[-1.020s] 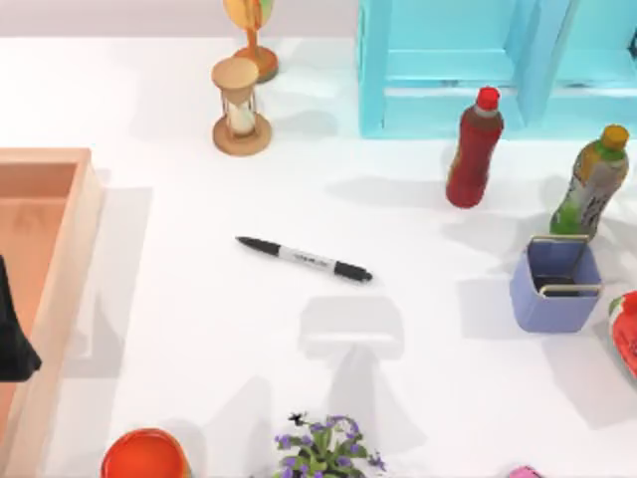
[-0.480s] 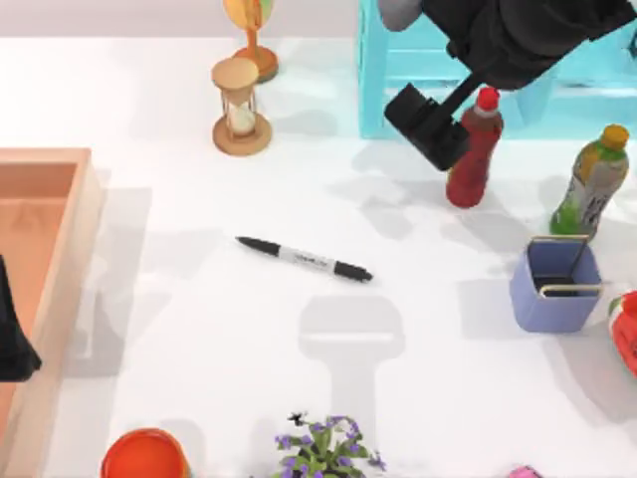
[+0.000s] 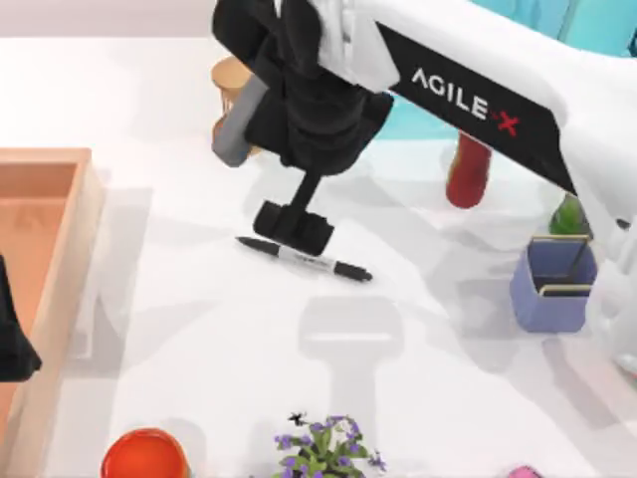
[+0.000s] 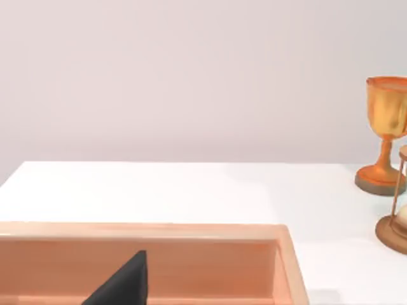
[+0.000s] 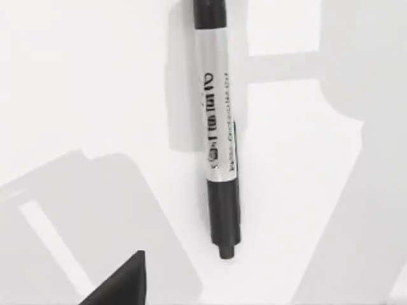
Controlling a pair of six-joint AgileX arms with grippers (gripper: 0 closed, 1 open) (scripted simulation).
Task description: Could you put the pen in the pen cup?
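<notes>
Pen (image 3: 305,259) is lying flat on the white table (image 3: 199,329) near its middle, slanted, with nothing gripping it; the right wrist view is showing its printed barrel (image 5: 217,130) against the bare surface. Right gripper (image 3: 292,227) is hanging just above the pen's left end, its arm reaching in from the table's upper right. Whether its fingers are parted or closed cannot be told; they are holding nothing. Pen cup (image 3: 555,284) is standing upright at the right side of the table, well apart from the pen, beside a green bottle (image 3: 468,171). Left gripper (image 3: 14,339) is sitting parked over the wooden tray (image 3: 60,199) at the left edge; the spread of its fingers cannot be told either.
</notes>
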